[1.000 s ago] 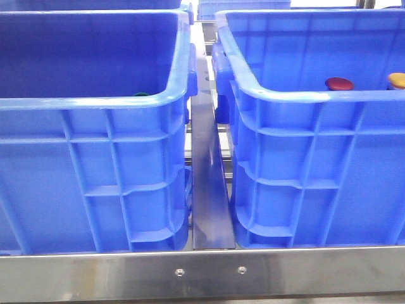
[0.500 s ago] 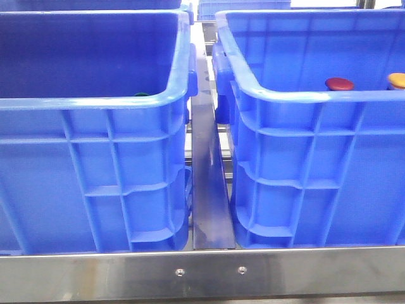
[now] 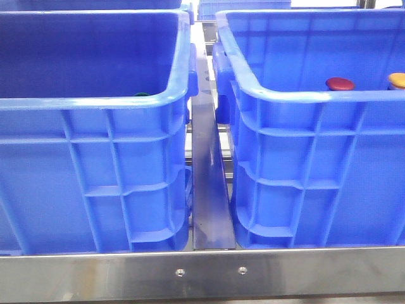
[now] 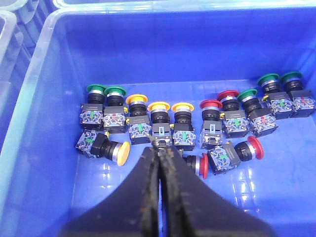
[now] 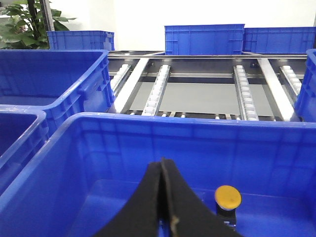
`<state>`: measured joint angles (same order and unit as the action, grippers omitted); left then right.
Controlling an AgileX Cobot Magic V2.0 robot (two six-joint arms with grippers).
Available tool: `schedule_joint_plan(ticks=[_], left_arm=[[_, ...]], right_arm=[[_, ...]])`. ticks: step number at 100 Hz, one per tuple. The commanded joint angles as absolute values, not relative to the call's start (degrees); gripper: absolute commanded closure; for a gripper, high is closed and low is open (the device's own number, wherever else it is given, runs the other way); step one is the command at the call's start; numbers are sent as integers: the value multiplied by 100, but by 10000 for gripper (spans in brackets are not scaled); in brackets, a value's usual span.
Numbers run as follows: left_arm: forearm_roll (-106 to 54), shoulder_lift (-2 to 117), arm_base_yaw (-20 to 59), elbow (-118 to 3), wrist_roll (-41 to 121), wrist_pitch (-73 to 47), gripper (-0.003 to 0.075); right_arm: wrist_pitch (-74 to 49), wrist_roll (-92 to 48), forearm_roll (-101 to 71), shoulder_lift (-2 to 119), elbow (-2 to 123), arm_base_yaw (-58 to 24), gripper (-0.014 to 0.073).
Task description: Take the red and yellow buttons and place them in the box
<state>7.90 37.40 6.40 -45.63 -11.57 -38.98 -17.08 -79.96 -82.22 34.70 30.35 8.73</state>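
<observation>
Yellow button (image 5: pixel 228 196) beside closed right pincer (image 5: pixel 165 217)

Two blue crates side by side; the right crate (image 3: pixel 304 158) holds a red button (image 3: pixel 339 83) and, at 3 o'clock from it, a yellow button (image 3: pixel 397 80).

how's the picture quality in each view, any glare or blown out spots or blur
Front view: soft overall, metal rail faintly glary. Left wrist view: sharp buttons, specular glints on the crate floor; the tool is dark. Right wrist view: background wall blown out white, yellow button clear.
</observation>
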Motion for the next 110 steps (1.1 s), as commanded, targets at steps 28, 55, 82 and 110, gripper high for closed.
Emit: schedule_joint_plan(ticks=[28, 55, 82, 110], left_arm=[[772, 3732, 627, -4720, -1217, -3479, 739], [772, 3732, 627, -4720, -1217, -3479, 739], [772, 3732, 627, -4720, -1217, -3479, 739], [815, 3672, 627, -4693, -1217, -3156, 739]], right_arm=[[-1713, -8000, -8358, 3451, 3191, 886, 690], [-1713, -8000, -8358, 3451, 3191, 886, 690], [-1720, -8000, -8358, 3451, 3191, 886, 690], [-1720, -8000, -8358, 3451, 3191, 886, 690]])
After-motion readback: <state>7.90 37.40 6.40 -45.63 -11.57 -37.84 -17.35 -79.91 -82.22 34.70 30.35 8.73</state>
